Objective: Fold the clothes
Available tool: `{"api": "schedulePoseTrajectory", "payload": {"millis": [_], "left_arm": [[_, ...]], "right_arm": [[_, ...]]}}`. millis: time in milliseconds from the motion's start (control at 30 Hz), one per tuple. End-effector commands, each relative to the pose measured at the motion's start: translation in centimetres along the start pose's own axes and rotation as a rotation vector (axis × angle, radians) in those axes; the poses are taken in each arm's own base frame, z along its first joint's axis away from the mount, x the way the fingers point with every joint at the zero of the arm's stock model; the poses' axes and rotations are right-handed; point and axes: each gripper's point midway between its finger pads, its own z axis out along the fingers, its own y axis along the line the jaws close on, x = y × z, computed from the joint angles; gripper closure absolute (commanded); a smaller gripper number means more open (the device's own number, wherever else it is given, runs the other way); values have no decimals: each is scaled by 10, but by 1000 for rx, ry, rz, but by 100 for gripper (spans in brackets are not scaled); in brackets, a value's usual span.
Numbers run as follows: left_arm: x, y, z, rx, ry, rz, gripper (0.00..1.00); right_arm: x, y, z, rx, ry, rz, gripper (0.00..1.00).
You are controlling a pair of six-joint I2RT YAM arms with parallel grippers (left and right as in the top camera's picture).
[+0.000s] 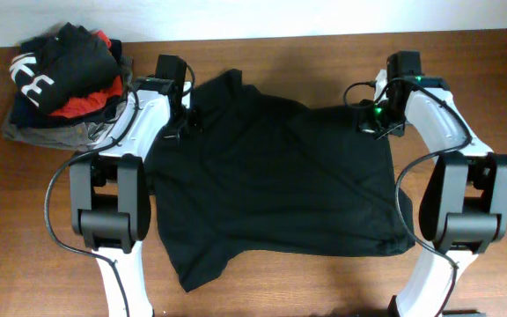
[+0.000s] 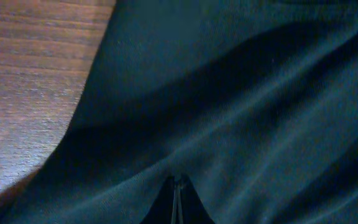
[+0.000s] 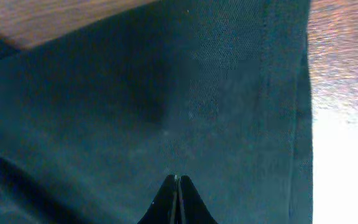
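The black top (image 1: 271,176) lies spread over the middle of the table between my two arms, with a bunched part at its far left corner. No logo shows. My left gripper (image 1: 186,123) is at the top's far left edge. In the left wrist view the gripper (image 2: 178,180) is shut, and folds of the fabric (image 2: 229,93) run up to its tips. My right gripper (image 1: 370,123) is at the far right corner. In the right wrist view the gripper (image 3: 178,179) is shut above the fabric (image 3: 135,93), near a hemmed edge.
A pile of folded garments (image 1: 60,79), black with white letters, red, navy and grey, sits at the far left corner of the wooden table (image 1: 482,62). Both arm bases stand at the near side, left and right of the top.
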Motion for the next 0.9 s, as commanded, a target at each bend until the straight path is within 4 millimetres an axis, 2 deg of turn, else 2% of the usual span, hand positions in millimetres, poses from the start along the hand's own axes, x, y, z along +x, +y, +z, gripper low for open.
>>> {"api": "schedulePoseTrajectory", "payload": {"millis": [0, 267, 600, 867], "left_arm": [[3, 13, 17, -14, 29, -7, 99], [10, 34, 37, -45, 71, -36, 99], [5, 55, 36, -72, 59, -68, 99], [2, 59, 37, -76, 48, -60, 99]], "right_arm": [[5, -6, 17, 15, 35, -11, 96], [3, -17, 27, 63, 33, -10, 96], [-1, -30, 41, 127, 19, -11, 96], [5, -56, 56, 162, 53, 31, 96]]}}
